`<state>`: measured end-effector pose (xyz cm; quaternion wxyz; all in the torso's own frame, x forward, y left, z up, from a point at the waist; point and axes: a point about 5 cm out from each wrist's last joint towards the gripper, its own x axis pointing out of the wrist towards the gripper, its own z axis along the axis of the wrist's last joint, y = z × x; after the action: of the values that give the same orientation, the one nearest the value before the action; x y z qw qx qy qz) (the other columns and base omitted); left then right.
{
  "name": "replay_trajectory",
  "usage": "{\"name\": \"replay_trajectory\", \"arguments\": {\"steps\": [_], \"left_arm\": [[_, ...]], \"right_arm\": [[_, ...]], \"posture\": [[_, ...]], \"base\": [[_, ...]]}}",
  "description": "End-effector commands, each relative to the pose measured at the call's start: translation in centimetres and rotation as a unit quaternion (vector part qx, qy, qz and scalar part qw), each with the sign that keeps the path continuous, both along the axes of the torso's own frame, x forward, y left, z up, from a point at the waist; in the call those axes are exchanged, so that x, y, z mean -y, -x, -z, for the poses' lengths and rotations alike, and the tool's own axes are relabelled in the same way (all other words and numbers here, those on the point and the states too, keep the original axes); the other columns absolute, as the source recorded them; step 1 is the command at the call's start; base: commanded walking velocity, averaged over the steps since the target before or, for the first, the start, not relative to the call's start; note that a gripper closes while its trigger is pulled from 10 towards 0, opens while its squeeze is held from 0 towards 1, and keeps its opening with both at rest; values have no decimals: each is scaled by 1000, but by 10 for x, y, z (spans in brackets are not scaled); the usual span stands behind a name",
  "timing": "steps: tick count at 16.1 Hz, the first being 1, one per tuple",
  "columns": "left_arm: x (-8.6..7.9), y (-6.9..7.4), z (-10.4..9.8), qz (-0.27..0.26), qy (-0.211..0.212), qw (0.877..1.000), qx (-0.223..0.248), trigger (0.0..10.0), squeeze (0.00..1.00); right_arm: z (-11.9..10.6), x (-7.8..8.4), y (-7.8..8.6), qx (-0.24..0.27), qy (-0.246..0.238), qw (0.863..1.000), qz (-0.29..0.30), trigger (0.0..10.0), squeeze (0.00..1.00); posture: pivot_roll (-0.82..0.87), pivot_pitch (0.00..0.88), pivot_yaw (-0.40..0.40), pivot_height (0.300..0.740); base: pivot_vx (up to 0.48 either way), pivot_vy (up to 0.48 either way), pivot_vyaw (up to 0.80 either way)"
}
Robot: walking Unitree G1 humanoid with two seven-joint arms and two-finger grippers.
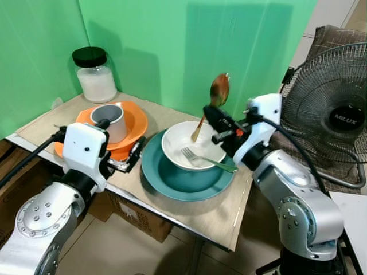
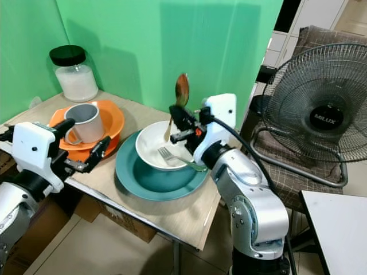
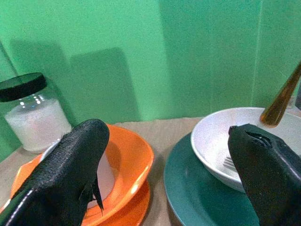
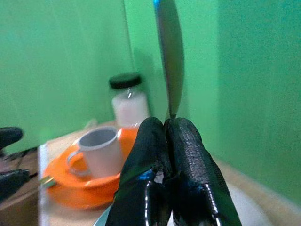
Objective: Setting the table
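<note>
Black right fingers (image 4: pixel 165 136) tight around spoon (image 1: pixel 218 91).

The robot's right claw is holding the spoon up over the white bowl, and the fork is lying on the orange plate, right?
Not quite. The right claw does hold the spoon above the white bowl, but the left eye view shows the fork lying in that bowl.

My right jaws cover the top of the spoon's (image 1: pixel 219 91) handle. My left arm hides part of the orange plate (image 1: pixel 135 122) and the desk's (image 1: pixel 172 117) near edge. The fan (image 1: pixel 332 120) is cut off by the edge.
</note>
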<state>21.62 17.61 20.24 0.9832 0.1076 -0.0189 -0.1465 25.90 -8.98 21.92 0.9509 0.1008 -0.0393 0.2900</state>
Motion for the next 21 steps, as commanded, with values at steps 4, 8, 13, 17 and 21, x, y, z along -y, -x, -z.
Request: {"name": "replay_trajectory", "arguments": {"steps": [4, 8, 13, 17, 21], "left_arm": [[9, -2, -4, -20, -17, 999, 33, 10000, 0], [30, -4, -5, -17, 25, 999, 42, 10000, 0], [33, -8, -6, -28, 28, 998, 48, 10000, 0], [34, -7, -1, -33, 14, 999, 42, 10000, 0], [28, -7, 2, -47, 0, 998, 35, 10000, 0]], "right_arm": [[-11, 4, 11, 57, -13, 998, 26, 10000, 0], [-22, 16, 21, 104, -36, 991, 75, 10000, 0], [-30, 31, 22, 129, -37, 982, 131, 10000, 0], [-28, 35, 21, 124, -24, 982, 142, 10000, 0], [-24, 33, 20, 112, -21, 984, 137, 10000, 0]], "posture": [[-23, 19, -15, 740], [-45, 27, -4, 740], [-59, 28, -2, 740], [-62, 29, -10, 740], [-57, 30, -19, 740]], "base": [[0, 0, -400], [0, 0, -800], [0, 0, -800], [0, 0, -800], [0, 0, -800]]}}
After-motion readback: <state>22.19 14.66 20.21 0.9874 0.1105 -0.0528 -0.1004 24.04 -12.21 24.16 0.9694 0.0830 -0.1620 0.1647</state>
